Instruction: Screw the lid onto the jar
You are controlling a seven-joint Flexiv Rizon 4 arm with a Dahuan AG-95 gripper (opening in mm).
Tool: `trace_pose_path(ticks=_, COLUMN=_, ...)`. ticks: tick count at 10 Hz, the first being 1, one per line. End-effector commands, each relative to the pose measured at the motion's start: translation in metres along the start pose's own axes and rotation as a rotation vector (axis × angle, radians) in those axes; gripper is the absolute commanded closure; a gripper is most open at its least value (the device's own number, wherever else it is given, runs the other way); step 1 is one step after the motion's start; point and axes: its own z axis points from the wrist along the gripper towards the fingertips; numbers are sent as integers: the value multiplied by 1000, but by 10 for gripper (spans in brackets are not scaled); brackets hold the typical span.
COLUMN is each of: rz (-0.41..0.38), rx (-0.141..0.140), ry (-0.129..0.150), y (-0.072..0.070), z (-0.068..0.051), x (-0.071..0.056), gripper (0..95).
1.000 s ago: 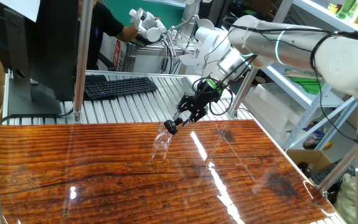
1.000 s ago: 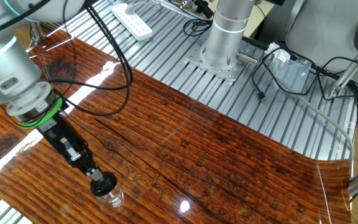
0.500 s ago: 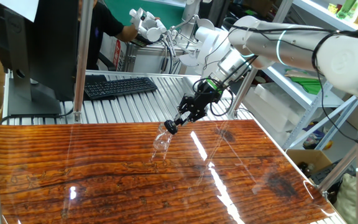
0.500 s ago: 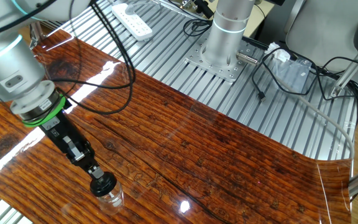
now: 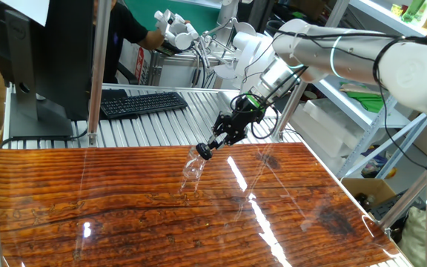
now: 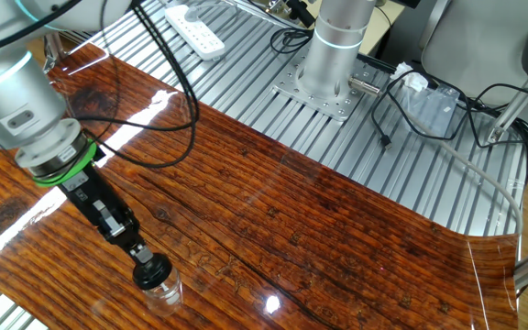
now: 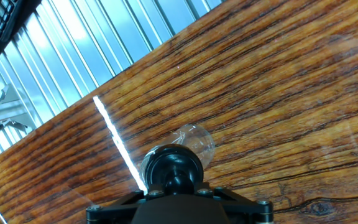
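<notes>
Nothing much has shifted over the last second: from my remote station the gripper (image 6: 145,264) appears to have only crept slightly and turned a touch, holding its place over the jar. Its fingers are clenched on the lid (image 7: 173,170), the small black cap at their tips. Directly beneath, the jar (image 5: 192,170) slants over the wooden table (image 6: 337,229), its long axis tilted and in line with the cap. Whether the threads are already engaged I cannot tell, since the clear neck is hard to read. Behind the gripper the arm (image 5: 325,52) slants down steeply from the right.
</notes>
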Motion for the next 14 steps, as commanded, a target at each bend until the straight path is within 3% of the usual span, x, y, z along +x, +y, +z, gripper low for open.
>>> trace_pose_path(ticks=1, rz=0, rx=-1, ry=3, y=2, z=-2, x=-1, gripper=950)
trace_pose_path(ticks=4, rz=15, rx=6, ry=3, y=11, z=-6, x=5, gripper=950)
trace_pose_path(ticks=8, rz=0, rx=30, ry=-25, y=17, z=-12, x=10, gripper=950)
trace_pose_path(ticks=9, rz=-33, rx=78, ry=-56, y=18, z=-14, x=11, gripper=950)
trace_pose_path(ticks=11, rz=-47, rx=104, ry=-85, y=19, z=-17, x=12, gripper=950)
trace_pose_path(ticks=12, rz=-63, rx=136, ry=-98, y=21, z=-19, x=13, gripper=950)
trace_pose_path(ticks=14, rz=-72, rx=151, ry=-108, y=22, z=-19, x=14, gripper=950)
